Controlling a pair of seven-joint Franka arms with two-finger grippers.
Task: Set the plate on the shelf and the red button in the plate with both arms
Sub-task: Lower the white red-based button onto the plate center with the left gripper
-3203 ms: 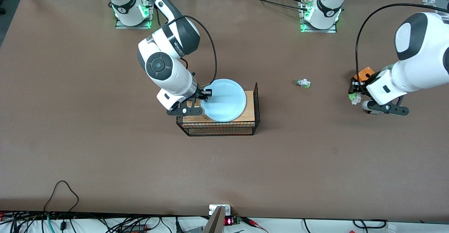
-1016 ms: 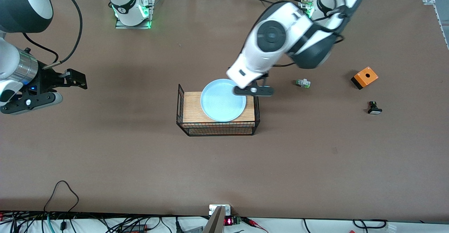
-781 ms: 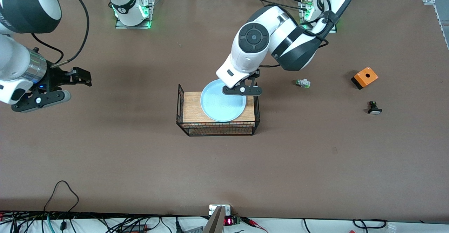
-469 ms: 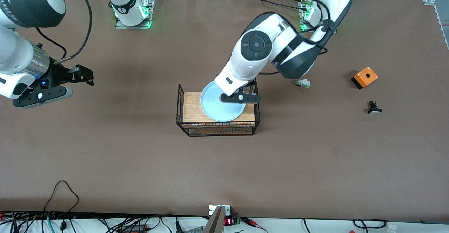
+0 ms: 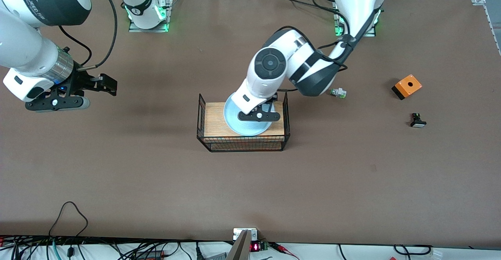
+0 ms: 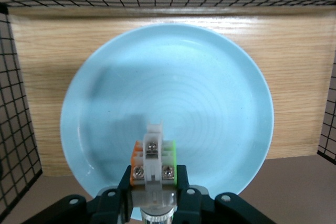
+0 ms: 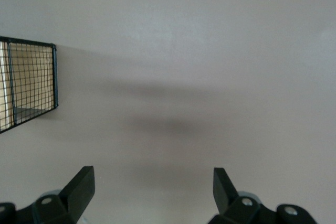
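The pale light-blue plate (image 5: 248,128) lies on the wooden top (image 5: 213,119) of a black wire rack in the middle of the table. My left gripper (image 5: 269,106) hangs low over the plate and is shut on the red button. The left wrist view shows the red button (image 6: 154,156) as a white body with screws and orange and green sides, its cap hidden between the fingers. It hovers over the plate (image 6: 173,93). My right gripper (image 5: 105,84) is open and holds nothing, over bare table toward the right arm's end.
A white piece with a green and silver tip (image 5: 337,92), an orange box (image 5: 407,86) and a small black-and-white piece (image 5: 417,121) lie toward the left arm's end. The rack's wire walls (image 5: 288,111) rise above the wooden top. The right wrist view shows a rack corner (image 7: 29,85).
My left gripper has carried the button from near the orange box across and lower over the plate. The right gripper has moved well away from the rack.
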